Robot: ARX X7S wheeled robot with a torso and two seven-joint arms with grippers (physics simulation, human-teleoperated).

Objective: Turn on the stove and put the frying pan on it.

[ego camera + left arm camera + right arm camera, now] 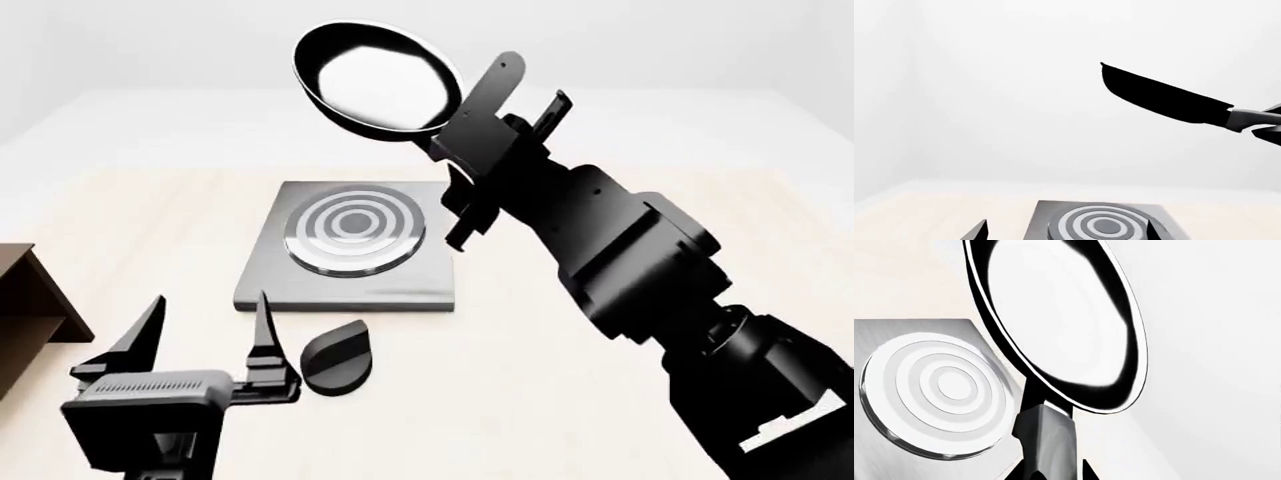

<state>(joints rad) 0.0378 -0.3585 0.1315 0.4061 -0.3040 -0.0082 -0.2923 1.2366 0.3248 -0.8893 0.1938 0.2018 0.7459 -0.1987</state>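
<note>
The frying pan (pixel 378 78) hangs tilted in the air above the far right corner of the stove (pixel 406 282), its glossy inside facing me. My right gripper (pixel 483 130) is shut on the pan's handle (pixel 1047 440). The round burner (pixel 355 232) with its concentric rings lies bare below. The black knob (pixel 336 357) lies on the table just in front of the stove plate. My left gripper (pixel 207 335) stands open to the left of the knob, with nothing between its fingers. In the left wrist view the pan (pixel 1161 97) shows as a dark shape high above the burner (pixel 1101 225).
A brown wooden shelf (pixel 27 300) stands at the left edge, close to my left gripper. The pale wooden table (pixel 561 400) runs under the stove and both arms. My right arm (pixel 641 270) crosses the right half of the head view.
</note>
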